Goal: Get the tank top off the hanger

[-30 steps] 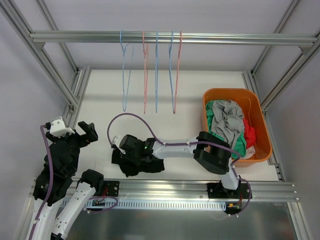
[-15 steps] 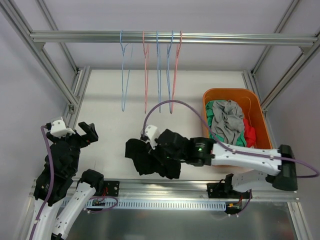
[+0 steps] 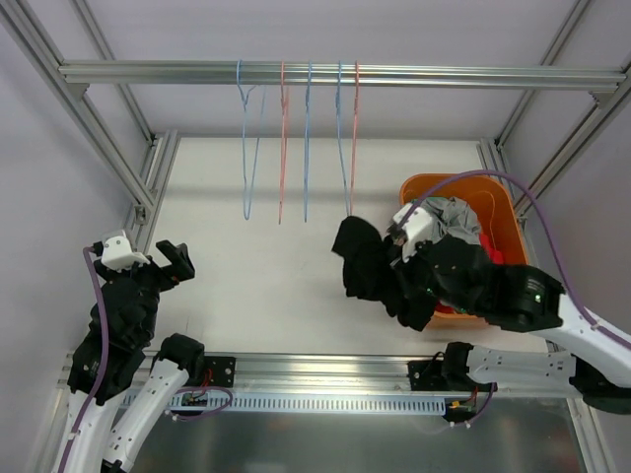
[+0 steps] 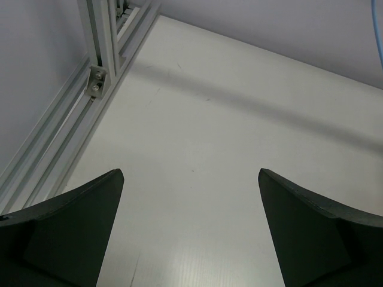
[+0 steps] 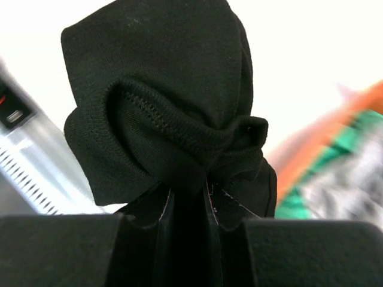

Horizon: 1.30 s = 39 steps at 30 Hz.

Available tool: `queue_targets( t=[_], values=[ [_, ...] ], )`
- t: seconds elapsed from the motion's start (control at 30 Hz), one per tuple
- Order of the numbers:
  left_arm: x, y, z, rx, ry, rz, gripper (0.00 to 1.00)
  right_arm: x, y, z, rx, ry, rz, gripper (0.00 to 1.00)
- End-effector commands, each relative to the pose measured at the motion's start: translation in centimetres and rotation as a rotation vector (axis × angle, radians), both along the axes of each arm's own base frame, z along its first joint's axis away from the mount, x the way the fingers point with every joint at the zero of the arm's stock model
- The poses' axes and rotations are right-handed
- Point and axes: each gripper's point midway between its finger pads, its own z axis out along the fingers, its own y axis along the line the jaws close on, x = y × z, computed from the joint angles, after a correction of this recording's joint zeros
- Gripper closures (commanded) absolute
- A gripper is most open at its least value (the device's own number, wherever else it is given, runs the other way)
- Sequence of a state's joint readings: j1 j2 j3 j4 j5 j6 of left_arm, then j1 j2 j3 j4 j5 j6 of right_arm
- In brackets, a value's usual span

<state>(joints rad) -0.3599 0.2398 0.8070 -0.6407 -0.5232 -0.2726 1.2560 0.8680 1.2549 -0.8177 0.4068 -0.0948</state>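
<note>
5 wire hangers (image 3: 283,148) hang from the rail (image 3: 444,76) above the table (image 3: 256,256). The black tank top (image 3: 363,261) is off them, bunched in the right gripper (image 5: 185,206), whose fingers pinch a fold of the cloth. It hangs in the air just left of the orange basket (image 3: 458,180). The left gripper (image 4: 187,197) sits over the table's left side, fingers spread wide, grasping nothing.
</note>
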Motion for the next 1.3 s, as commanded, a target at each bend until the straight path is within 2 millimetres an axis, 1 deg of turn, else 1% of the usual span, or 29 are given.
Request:
queue_targets(
  t=[0.0, 0.03, 0.1, 0.13, 0.2, 0.23, 0.27, 0.3, 0.37, 0.4, 0.47, 0.5, 0.53, 0.6, 0.63, 0.7, 0.73, 0.77, 0.8, 0.83, 0.9, 0.93, 1.0, 1.1, 1.13, 1.17, 1.2, 1.23, 1.27],
  values=[
    [0.0, -0.3, 0.7, -0.004, -0.038, -0.021, 0.01, 2.0, -4.7, 1.5, -0.044, -0.047, -0.15, 1.0],
    [-0.1, -0.2, 0.7, -0.004, -0.038, -0.019, 0.01, 3.3, -6.1, 1.5, -0.062, -0.05, -0.219, 1.0],
    [-0.1, -0.2, 0.7, -0.004, -0.038, -0.019, 0.01, 4.4, -6.9, 0.6, -0.078, -0.008, -0.267, 1.0],
    [-0.1, -0.2, 0.7, -0.004, -0.038, -0.019, 0.01, 5.7, -8.5, 0.3, -0.082, 0.008, -0.345, 1.0],
    [-0.1, -0.2, 0.7, -0.002, -0.036, -0.02, 0.01, 6.9, -9.6, -0.2, -0.104, 0.027, -0.404, 1.0],
    [-0.1, -0.2, 0.7, -0.001, -0.036, -0.021, 0.01, 7.9, -11.4, -0.3, -0.105, 0.034, -0.485, 1.0],
    [0.0, -0.2, 0.6, 0.001, -0.032, -0.02, 0.01, 8.3, -11.7, -0.3, -0.096, 0.044, -0.494, 1.0],
    [0.0, -0.3, 0.6, 0.002, -0.033, -0.023, 0.01, 9.3, -13.3, 0.1, -0.081, 0.048, -0.567, 1.0],
    [0.1, -0.3, 0.6, 0.002, -0.03, -0.025, 0.01, 10.4, -14.2, 0.4, -0.056, 0.053, -0.604, 1.0],
    [0.2, -0.4, 0.5, 0.003, -0.027, -0.029, 0.01, 11.8, -15.6, 0.3, -0.053, 0.066, -0.676, 1.0],
    [0.1, -0.5, 0.5, 0.003, -0.024, -0.034, 0.01, 13.5, -16.1, -0.5, -0.029, 0.104, -0.701, 1.0],
    [0.2, -0.6, 0.5, 0.002, -0.022, -0.035, 0.01, 15.0, -16.4, -0.4, 0.002, 0.093, -0.724, 1.0],
    [0.2, -0.6, 0.5, 0.002, -0.022, -0.035, 0.01, 16.6, -17.6, -2.1, -0.011, 0.138, -0.774, 1.0],
    [0.3, -0.7, 0.4, 0.003, -0.018, -0.04, 0.01, 19.0, -18.7, -3.3, -0.005, 0.147, -0.818, 1.0],
    [0.3, -0.7, 0.5, 0.003, -0.019, -0.043, 0.01, 20.5, -19.9, -5.4, -0.025, 0.198, -0.855, 1.0],
    [0.4, -0.8, 0.3, 0.007, -0.013, -0.043, 0.01, 22.6, -22.0, -6.9, -0.032, 0.205, -0.93, 1.0],
    [0.4, -0.8, 0.3, 0.007, -0.011, -0.045, 0.01, 23.6, -23.4, -9.0, -0.046, 0.247, -0.977, 1.0],
    [0.5, -0.8, 0.3, 0.006, -0.009, -0.046, 0.01, 24.6, -24.3, -9.6, -0.034, 0.237, -1.005, 1.0],
    [0.5, -0.9, 0.2, 0.007, -0.004, -0.049, 0.01, 24.8, -26.2, -10.3, -0.02, 0.258, -1.058, 1.0],
    [0.6, -1.0, 0.2, 0.006, -0.005, -0.052, 0.01, 25.2, -27.2, -12.1, -0.014, 0.305, -1.087, 1.0],
    [0.7, -1.2, 0.1, 0.007, 0.001, -0.06, 0.01, 25.1, -29.7, -13.4, -0.016, 0.335, -1.168, 1.0],
    [0.8, -1.2, 0.1, 0.01, 0.006, -0.061, 0.01, 25.1, -30.3, -14.1, -0.022, 0.348, -1.186, 1.0],
    [0.9, -1.4, 0.1, 0.01, 0.01, -0.066, 0.01, 25.3, -30.3, -16.6, -0.032, 0.408, -1.167, 0.99],
    [1.2, -1.6, -0.2, 0.017, 0.026, -0.074, 0.01, 25.3, -28.5, -20.1, -0.031, 0.518, -1.109, 0.96],
    [1.2, -1.6, -0.2, 0.017, 0.026, -0.072, 0.01, 25.2, -28.1, -20.6, -0.044, 0.531, -1.101, 0.93],
    [1.2, -1.6, -0.2, 0.019, 0.029, -0.073, 0.01, 25.1, -27.9, -20.9, -0.057, 0.536, -1.096, 0.82],
    [1.2, -1.6, -0.2, 0.021, 0.028, -0.078, 0.01, 25.0, -27.5, -20.6, -0.061, 0.529, -1.09, 0.74],
    [1.2, -1.6, -0.1, 0.022, 0.025, -0.078, 0.01, 24.9, -27.4, -20.0, -0.062, 0.517, -1.088, 0.62],
    [1.2, -1.6, -0.2, 0.022, 0.027, -0.08, 0.01, 24.8, -27.2, -19.3, -0.053, 0.509, -1.084, 0.56]
  ],
)
